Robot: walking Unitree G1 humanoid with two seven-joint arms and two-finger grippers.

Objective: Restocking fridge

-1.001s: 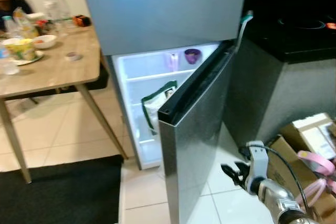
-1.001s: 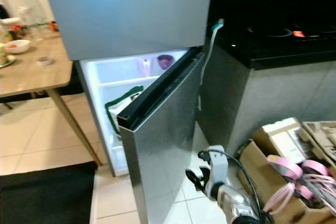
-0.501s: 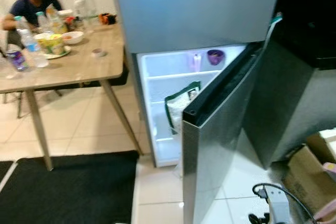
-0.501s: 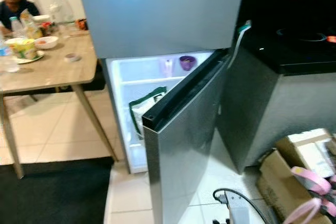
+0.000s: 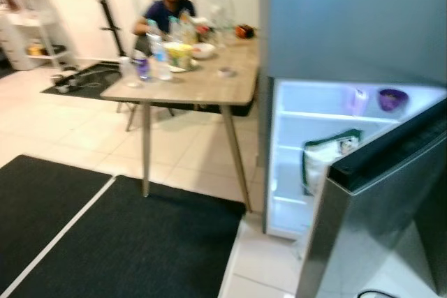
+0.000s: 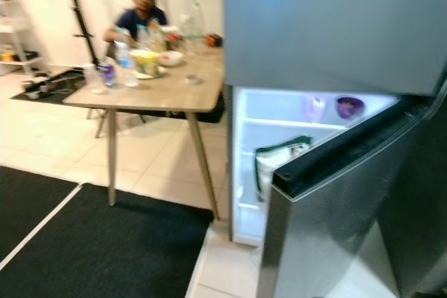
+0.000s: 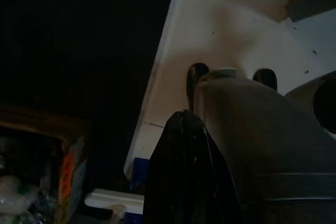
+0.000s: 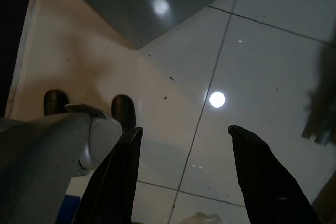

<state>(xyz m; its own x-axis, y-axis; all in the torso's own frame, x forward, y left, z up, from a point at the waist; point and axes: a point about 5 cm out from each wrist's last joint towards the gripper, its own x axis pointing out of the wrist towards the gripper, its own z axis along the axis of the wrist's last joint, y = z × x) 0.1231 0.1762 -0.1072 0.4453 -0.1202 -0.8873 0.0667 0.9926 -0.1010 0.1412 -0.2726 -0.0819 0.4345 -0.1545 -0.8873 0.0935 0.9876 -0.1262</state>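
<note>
Standing open at the robot's right: fridge [image 5: 328, 144], lit shelves right of the table [image 5: 202, 85] of supplies. Right gripper [image 8: 184, 177] hangs spread, empty, over floor tiles; left gripper [image 7: 184, 171] idle, fingers closed together, nearer the table.

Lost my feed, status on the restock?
Right gripper open, empty, over floor tiles. Left gripper hanging idle. Fridge door open, bag and purple bowl inside. Table left of fridge, person seated behind.

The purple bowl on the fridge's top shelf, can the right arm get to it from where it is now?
Probably not yet. The purple bowl sits deep behind the half-open fridge door, while the right gripper hangs open, pointing down at the floor tiles.
</note>
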